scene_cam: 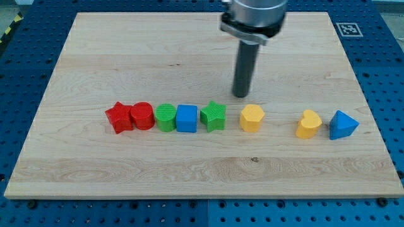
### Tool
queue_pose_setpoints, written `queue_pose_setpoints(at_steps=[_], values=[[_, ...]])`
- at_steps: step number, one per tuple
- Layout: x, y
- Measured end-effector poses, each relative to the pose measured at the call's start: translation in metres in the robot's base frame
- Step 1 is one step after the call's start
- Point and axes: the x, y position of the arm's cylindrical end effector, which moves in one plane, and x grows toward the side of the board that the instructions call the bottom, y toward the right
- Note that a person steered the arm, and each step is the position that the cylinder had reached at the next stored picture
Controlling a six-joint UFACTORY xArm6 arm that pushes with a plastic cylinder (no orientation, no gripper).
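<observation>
— Well, where does my tip (241, 95) stand on the wooden board (95, 57)?

— Just above the row of blocks, toward the view's top. It sits on the bare wood between the green star (213, 116) and the yellow hexagon (252, 118), a little nearer the hexagon, and touches neither.

— Is it holding or pinching anything?

— No. It is a plain dark rod hanging from a grey metal mount (252, 16), with nothing that spreads or presses together, and it carries nothing. Only its lower end meets the board.

— And the row itself?

— Eight blocks run across the middle of the board. From the view's left: a red star (118, 117), a red cylinder (142, 116), a green cylinder (166, 117) and a blue cube (186, 118), packed side by side and seemingly touching. The green star follows, just beside the cube. A gap, then the yellow hexagon. A wider gap, then a yellow heart-like block (308, 123) and a blue triangle (343, 125), close together at the view's right.

— What surrounds the board?

— A blue perforated table (25, 88), and a small black-and-white marker (348, 29) at the board's top right corner.
</observation>
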Motion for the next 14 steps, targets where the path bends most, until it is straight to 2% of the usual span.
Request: queue_pose_setpoints(at_steps=[4, 5, 6, 7, 8, 9, 10, 12, 14], values=[[-0.008, -0.251], [0.016, -0.283], [0.071, -0.281], [0.099, -0.273], [0.102, -0.246], [0.099, -0.188], [0.099, -0.176], [0.092, -0.206], [0.067, -0.195]])
